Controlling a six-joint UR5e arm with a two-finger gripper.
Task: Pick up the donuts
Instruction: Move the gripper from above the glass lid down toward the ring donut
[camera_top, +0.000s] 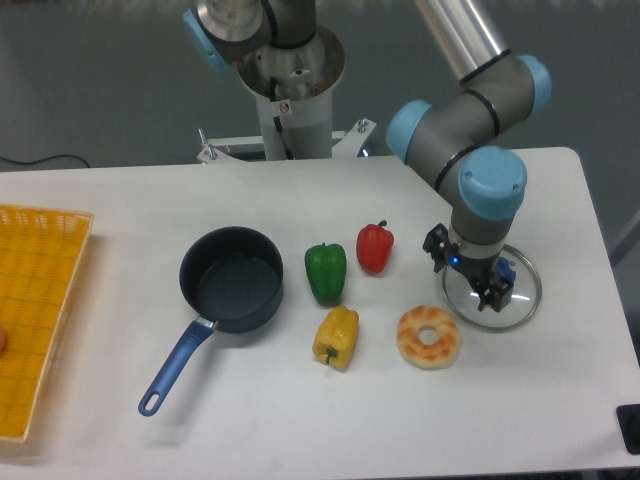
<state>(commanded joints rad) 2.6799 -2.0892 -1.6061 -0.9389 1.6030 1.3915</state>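
Camera view: fixed, looking down at a white tabletop (120, 190).
Donuts (429, 337): lying flat on the tabletop, right of centre, hole up; nothing touching it.
Yellow pepper (336, 336): at the donuts' 9 o'clock, near, apart.
Glass lid (517, 300): at the donuts' 2 o'clock, just beside, flat; blue knob partly hidden by the gripper.
Gripper (473, 283): above the lid's left part, at the donuts' 1 o'clock, not touching the donuts.
Fingers: dark against the lid; cannot tell how far apart, nothing seen held.
Red pepper (375, 247): at the donuts' 11 o'clock, lying on its side.
Green pepper (326, 271): just beside the red one, at its 8 o'clock.
Pot (231, 278): dark, blue handle pointing to 7 o'clock; at the donuts' 10 o'clock, well apart.
Yellow basket (40, 300): at the far left edge of the tabletop.
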